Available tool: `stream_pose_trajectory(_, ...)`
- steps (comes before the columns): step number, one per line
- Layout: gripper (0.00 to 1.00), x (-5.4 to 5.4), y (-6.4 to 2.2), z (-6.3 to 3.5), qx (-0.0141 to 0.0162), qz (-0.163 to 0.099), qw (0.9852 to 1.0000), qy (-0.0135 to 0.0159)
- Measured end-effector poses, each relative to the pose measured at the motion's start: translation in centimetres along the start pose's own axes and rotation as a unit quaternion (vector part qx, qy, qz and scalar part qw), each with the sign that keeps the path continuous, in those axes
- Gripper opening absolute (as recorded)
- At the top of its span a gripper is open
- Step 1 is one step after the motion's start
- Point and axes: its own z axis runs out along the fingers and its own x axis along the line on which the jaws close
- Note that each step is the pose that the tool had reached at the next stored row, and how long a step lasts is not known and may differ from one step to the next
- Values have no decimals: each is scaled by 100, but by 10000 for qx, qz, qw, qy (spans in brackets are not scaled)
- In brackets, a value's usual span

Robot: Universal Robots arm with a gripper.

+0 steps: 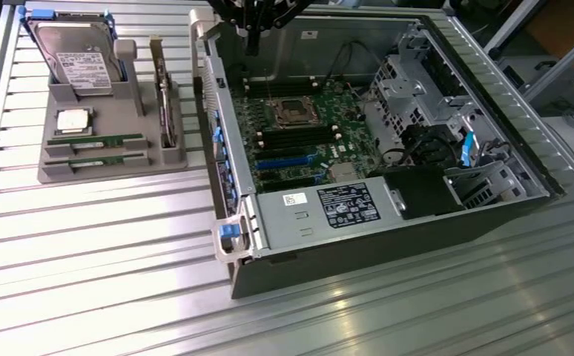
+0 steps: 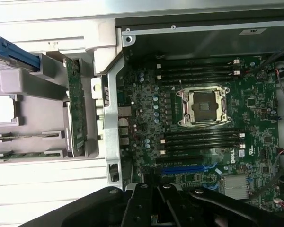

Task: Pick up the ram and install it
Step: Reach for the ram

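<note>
**Clerk:** Item one, at the exterior view's left?

**Keeper:** A grey parts tray (image 1: 99,173), set on the slatted metal table (image 1: 89,245). At the tray's far end a hard drive (image 1: 81,59) stood propped in a blue-clipped carrier. Nearer the camera lay a square silver processor chip (image 1: 73,120).

**Clerk:** And the ram?

**Keeper:** Two alike, green with white labels. The first ram stick (image 1: 96,139) and the second ram stick (image 1: 96,159) lay side by side in the tray's near slots, lengthwise across it. Nothing touched either one. The wrist view also showed the pair (image 2: 23,137) (image 2: 23,154) seated in the tray.

**Clerk:** Next entry rightward?

**Keeper:** A taller card (image 1: 165,104) with a metal bracket stood on edge along the tray's right side, just beside the computer case (image 1: 366,245). The case lay on its side with the panel off.

**Clerk:** Contents of the case?

**Keeper:** A green motherboard (image 1: 251,115) carried a square processor socket (image 1: 294,111), with rows of black memory slots (image 1: 289,138) on either side of it. A silver power supply (image 1: 317,210) with a printed label sat at the near end. A metal drive cage (image 1: 411,81) stood toward the exterior view's right.

**Clerk:** The gripper?

**Keeper:** The gripper (image 1: 254,44) hung above the case's far left corner, over the motherboard and well apart from both sticks. Its black fingers (image 2: 154,198) were drawn together with nothing between them.
</note>
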Motion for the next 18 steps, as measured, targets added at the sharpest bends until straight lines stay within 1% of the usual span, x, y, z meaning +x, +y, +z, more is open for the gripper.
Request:
stream_pose_trajectory(7,11,65,-5,-2,0,0,10000,0)
stream_pose_trajectory(16,11,188,-14,-5,0,0,10000,0)
stream_pose_trajectory(18,11,201,-15,-6,0,0,10000,0)
